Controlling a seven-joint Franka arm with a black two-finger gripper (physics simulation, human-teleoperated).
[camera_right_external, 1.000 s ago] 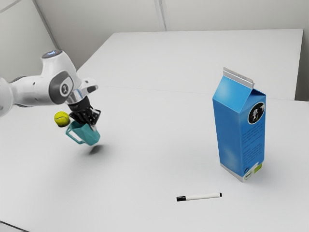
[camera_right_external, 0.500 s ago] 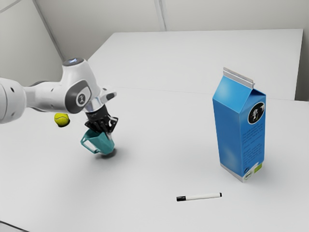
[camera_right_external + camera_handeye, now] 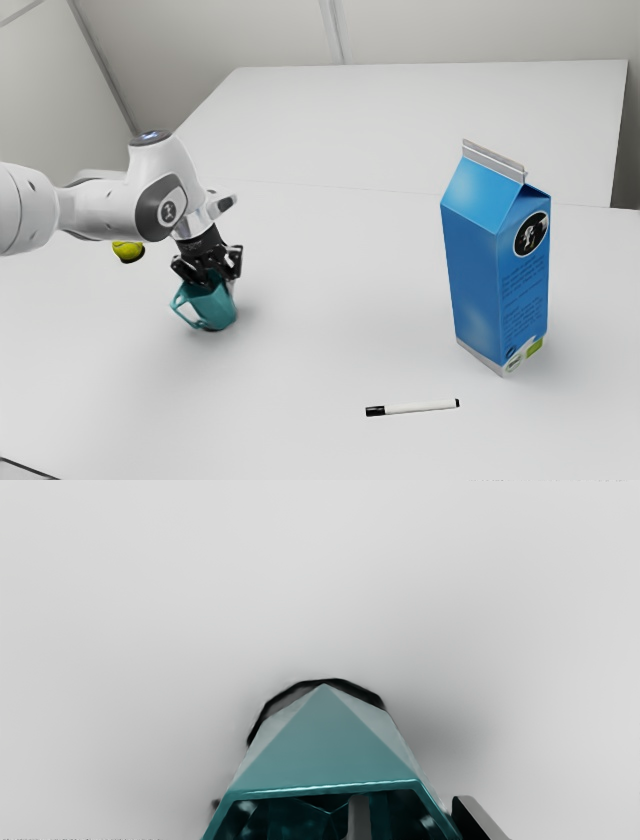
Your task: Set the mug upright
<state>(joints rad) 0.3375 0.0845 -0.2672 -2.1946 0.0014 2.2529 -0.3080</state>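
Nearly upright mug (image 3: 217,308), mouth up, axis leaning

A glossy, smooth-faced mug (image 3: 216,309), its rim catching light, stands out against a smooth, matt counter (image 3: 300,390) at left. The arm's (image 3: 95,207) smooth shell looks like plastic, with a metallic band above the end effector (image 3: 221,285). Far left, a ball (image 3: 128,251) looks matt; at right, a smooth carton (image 3: 475,270) resembles coated paper; nearer, a pen (image 3: 420,407) looks plastic.
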